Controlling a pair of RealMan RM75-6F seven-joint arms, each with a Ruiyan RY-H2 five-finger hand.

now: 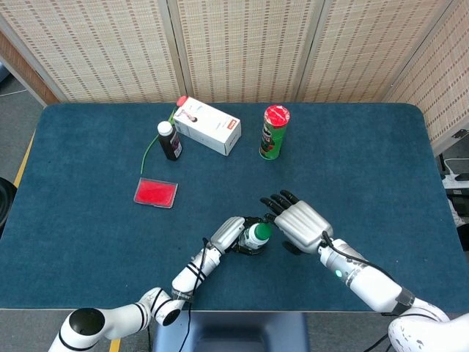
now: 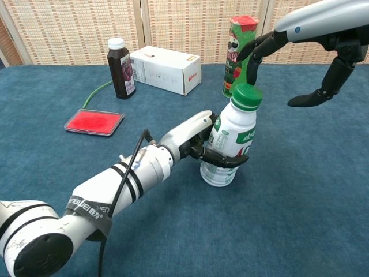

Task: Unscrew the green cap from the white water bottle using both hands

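Note:
The white water bottle (image 2: 229,147) with its green cap (image 2: 247,96) stands tilted to the right on the blue table. My left hand (image 2: 199,138) grips its body from the left, black fingers wrapped round the label. From the head view the cap (image 1: 261,232) shows beside the left hand (image 1: 231,235). My right hand (image 1: 299,222) hovers open just right of and above the cap, fingers spread; in the chest view the right hand (image 2: 300,63) hangs over the cap without touching it.
At the back stand a green chip can with a red lid (image 1: 274,132), a white carton (image 1: 208,125) and a dark juice bottle (image 1: 169,140). A red flat pad (image 1: 155,192) lies left of centre, and a green cord (image 1: 149,153) runs beside the dark bottle.

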